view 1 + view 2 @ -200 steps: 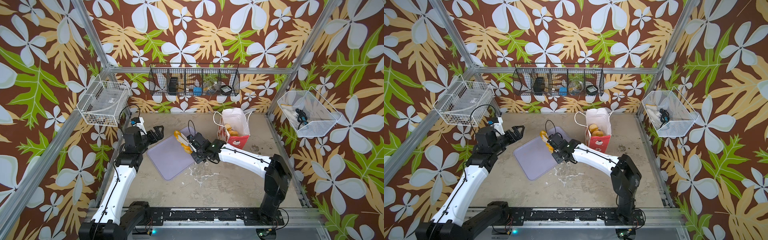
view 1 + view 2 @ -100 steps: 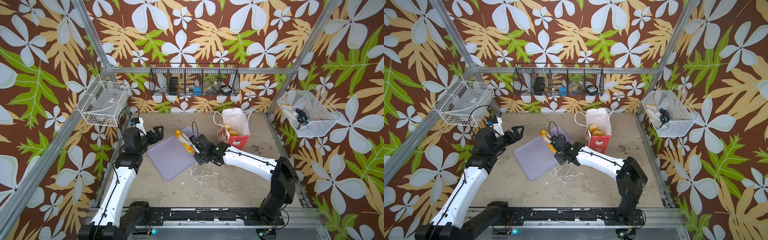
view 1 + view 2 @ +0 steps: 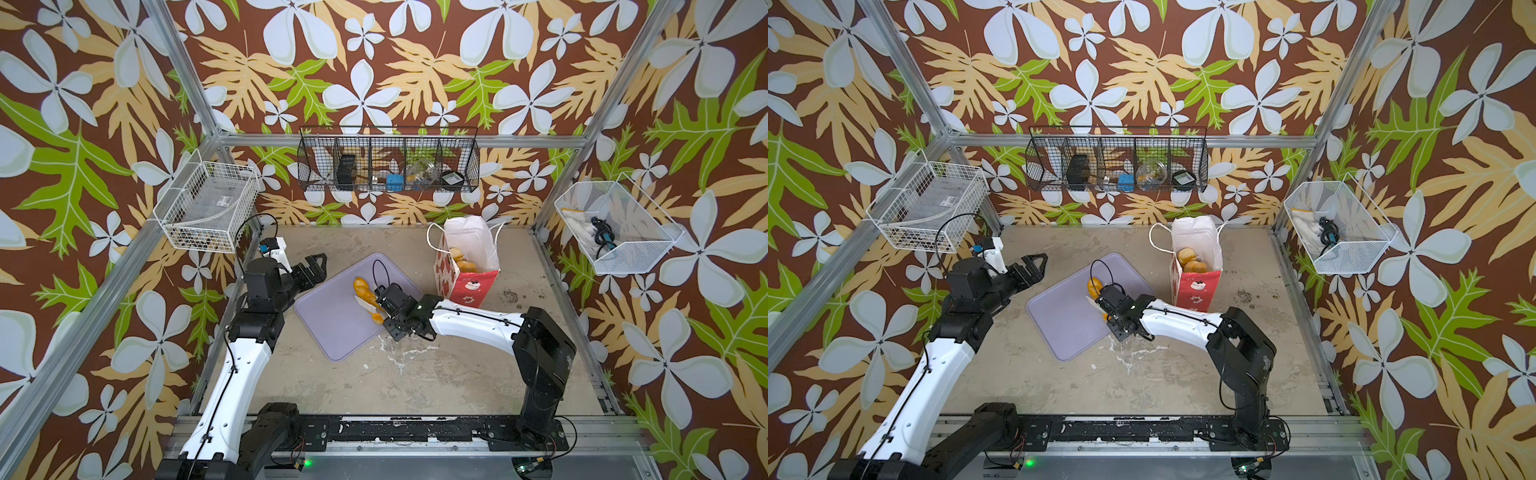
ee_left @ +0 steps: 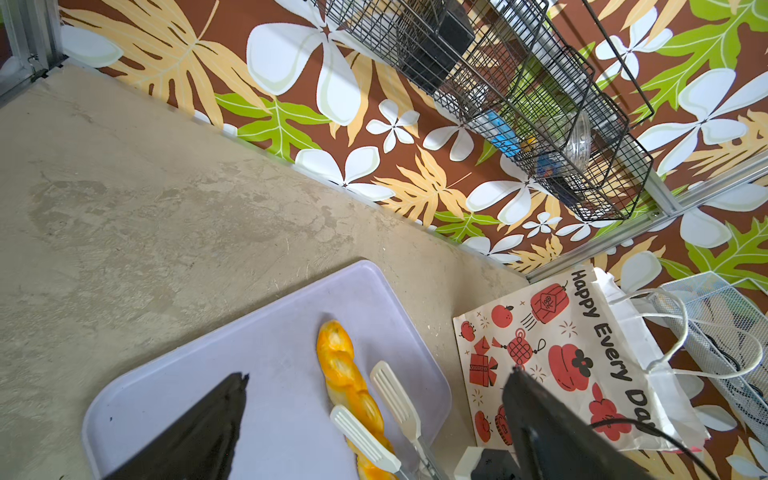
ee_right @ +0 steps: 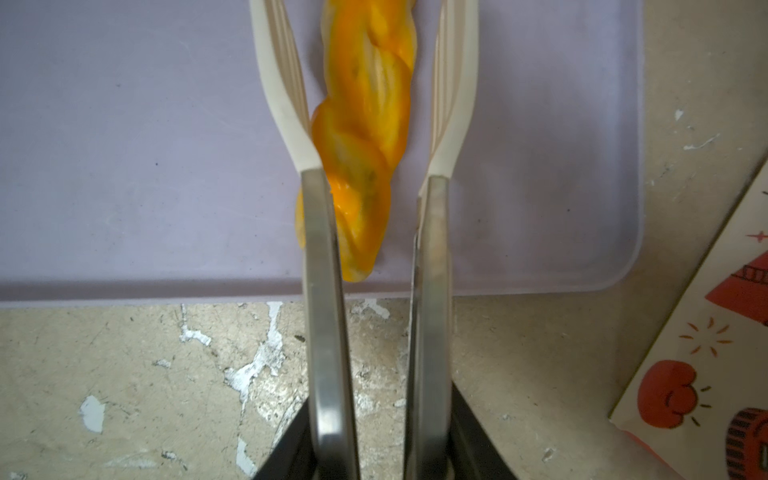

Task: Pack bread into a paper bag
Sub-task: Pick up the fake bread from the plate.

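just drew the right gripper (image 3: 390, 311) toward the near edge of the lavender tray (image 3: 332, 324). let the tongs (image 5: 324, 270) clamped in it spread wider: now straddling the braid (image 5: 365, 124), one blade touching, the other clear, pinching nothing. leaves the braid flat on the tray, likely needing a fresh squeeze before the paper bag (image 3: 471, 286), upright just beside, holding buns (image 3: 463, 259). holds the left gripper (image 3: 318, 266) aside, gaping, empty. set within floral walls (image 3: 374, 83) on a scuffed beige table (image 3: 415, 374).

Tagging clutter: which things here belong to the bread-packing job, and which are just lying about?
Job: twisted braid on the lavender tray, buns inside the paper bag, tongs in the right gripper.
Lying about: black wire basket of oddments; white wire basket near the left arm, mesh basket near the right.
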Controlling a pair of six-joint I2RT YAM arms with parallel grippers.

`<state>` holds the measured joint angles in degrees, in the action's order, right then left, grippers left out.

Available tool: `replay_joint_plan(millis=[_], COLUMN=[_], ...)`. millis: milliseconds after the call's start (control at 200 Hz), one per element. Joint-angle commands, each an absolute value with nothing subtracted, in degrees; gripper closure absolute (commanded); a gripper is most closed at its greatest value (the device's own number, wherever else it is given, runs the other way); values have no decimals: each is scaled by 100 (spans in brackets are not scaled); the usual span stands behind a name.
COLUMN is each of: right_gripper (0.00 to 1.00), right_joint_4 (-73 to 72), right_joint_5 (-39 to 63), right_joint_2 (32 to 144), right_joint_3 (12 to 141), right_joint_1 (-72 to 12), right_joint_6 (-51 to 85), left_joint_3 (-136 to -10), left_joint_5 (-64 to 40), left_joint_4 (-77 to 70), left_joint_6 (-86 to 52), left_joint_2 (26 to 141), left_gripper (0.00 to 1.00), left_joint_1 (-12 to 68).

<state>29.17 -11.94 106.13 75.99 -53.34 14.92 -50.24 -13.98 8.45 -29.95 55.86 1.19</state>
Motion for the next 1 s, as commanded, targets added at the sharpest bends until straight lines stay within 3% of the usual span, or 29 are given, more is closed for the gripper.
replay_joint_plan(millis=[0, 110, 215, 345, 400, 450, 996], right_gripper=[54, 55, 70, 74, 84, 100, 100], right_joint_4=[3290, 3587, 3873, 4059, 4083, 4104, 3361], right_joint_5=[-1363, -1476, -1466, -1441, -1399, -1406, -1211], right_joint_2=[10702, 10849, 11073, 11238, 11242, 11218, 8963], right_joint_3=[7836, 8084, 8385, 8555, 8574, 8567, 8536], right_joint_1=[-5344, -5344, -5344, -5344, -5343, -5344, -5469], right_joint_6=[1616, 1620, 1576, 1556, 1530, 1529, 1095], left_joint_3=[-5097, -5081, -5054, -5027, -5027, -5036, -5141], left_joint_5=[-1389, -1372, -1380, -1388, -1397, -1397, -1371], left_joint_4=[826, 831, 818, 787, 781, 770, 756], left_joint_6=[-2945, -2925, -2936, -2949, -2953, -2944, -2918], left_joint_2=[5561, 5554, 5550, 5551, 5550, 5547, 5668], left_gripper=[0, 0, 0, 0, 0, 0, 0], left_joint_1=[114, 114, 114, 114, 114, 114, 112])
